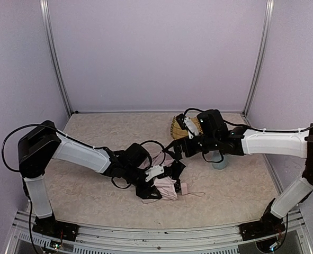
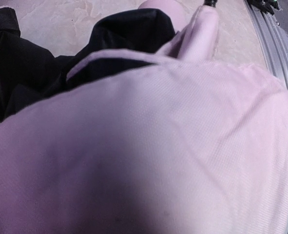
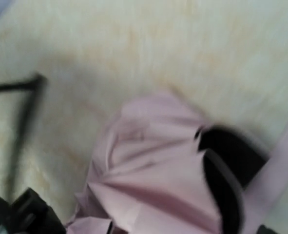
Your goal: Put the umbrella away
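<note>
The umbrella lies collapsed on the table, a bundle of pale-pink fabric with black lining. Its small pink handle and strap point right. My left gripper is pressed down on the bundle's left side. In the left wrist view the pink fabric fills the frame and hides the fingers, with black lining and the handle beyond. My right gripper hangs just above the bundle's far end. The right wrist view is blurred and shows pleated pink fabric close below, with the open fingers' tips showing at the bottom corners.
A woven yellow tray sits at the back behind the right wrist. A pale blue cup stands under the right forearm. Metal rails run along the table's near edge, and walls close off the back and sides.
</note>
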Robot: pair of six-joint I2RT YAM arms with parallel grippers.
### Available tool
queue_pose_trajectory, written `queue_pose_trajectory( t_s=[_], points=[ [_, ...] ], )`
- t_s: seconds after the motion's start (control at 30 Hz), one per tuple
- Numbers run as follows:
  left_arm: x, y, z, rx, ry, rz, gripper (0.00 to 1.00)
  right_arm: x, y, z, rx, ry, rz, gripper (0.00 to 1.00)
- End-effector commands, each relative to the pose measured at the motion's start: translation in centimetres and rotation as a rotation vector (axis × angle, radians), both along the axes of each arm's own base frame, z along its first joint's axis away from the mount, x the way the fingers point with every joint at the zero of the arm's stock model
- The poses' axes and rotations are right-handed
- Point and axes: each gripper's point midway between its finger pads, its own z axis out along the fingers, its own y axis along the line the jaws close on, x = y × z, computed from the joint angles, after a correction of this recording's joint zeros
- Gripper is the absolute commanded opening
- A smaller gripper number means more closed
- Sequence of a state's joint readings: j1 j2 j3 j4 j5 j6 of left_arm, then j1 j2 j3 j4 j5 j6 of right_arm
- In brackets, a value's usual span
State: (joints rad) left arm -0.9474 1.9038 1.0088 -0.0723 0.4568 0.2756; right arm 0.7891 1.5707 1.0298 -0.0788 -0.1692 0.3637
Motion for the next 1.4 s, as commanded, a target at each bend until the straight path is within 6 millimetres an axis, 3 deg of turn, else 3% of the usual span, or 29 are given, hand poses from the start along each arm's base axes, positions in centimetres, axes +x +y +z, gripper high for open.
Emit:
queue_pose_trajectory(
  t_s=[0.0,0.13,0.2,0.33,0.5,0.7,0.8,0.97,1.07,1.2,1.37],
  points=[
    [-3.0,3.4,-4.5,0.125,0.248,0.013,0.33,-0.8,-2.4,2.3,-0.081,-0.190,0.050,1.00],
    [-2.8,3.3,-3.9,0.088,0.298,0.007,0.33,-4.2,-1.6,5.1,-0.061,-0.390,0.231,0.99],
    [-2.7,3.3,-4.1,0.081,0.331,0.011,0.32,-6.4,-0.8,4.8,-0.094,-0.490,0.338,0.98],
    [-2.6,3.9,-5.1,0.127,0.354,0.019,0.29,-10.4,0.6,1.3,-0.262,-0.606,0.543,0.97],
    [-2.0,3.9,-4.3,0.091,0.413,0.028,0.29,-13.6,0.2,-4.2,-0.444,-0.658,0.746,0.97],
    [-2.1,4.2,-4.5,0.093,0.442,0.021,0.29,-12.9,0.7,-5.5,-0.498,-0.831,0.817,0.98],
    [-2.2,4.0,-4.8,0.096,0.463,0.009,0.29,-12.1,1.1,-7.5,-0.560,-0.888,0.867,0.99],
    [-2.4,4.2,-5.3,0.125,0.492,0.008,0.29,-10.3,2.2,-10.0,-0.635,-0.908,0.905,0.92],
    [-2.7,4.3,-5.4,0.129,0.504,0.003,0.29,-9.6,2.5,-10.2,-0.620,-0.918,0.888,0.88],
    [-2.6,4.1,-5.4,0.132,0.507,-0.001,0.30,-9.7,2.7,-11.4,-0.598,-0.853,0.891,0.61],
    [-1.9,3.1,-4.1,0.081,0.476,-0.029,0.34,-9.8,2.4,-13.2,-0.597,-0.741,0.853,0.36]
  ],
)
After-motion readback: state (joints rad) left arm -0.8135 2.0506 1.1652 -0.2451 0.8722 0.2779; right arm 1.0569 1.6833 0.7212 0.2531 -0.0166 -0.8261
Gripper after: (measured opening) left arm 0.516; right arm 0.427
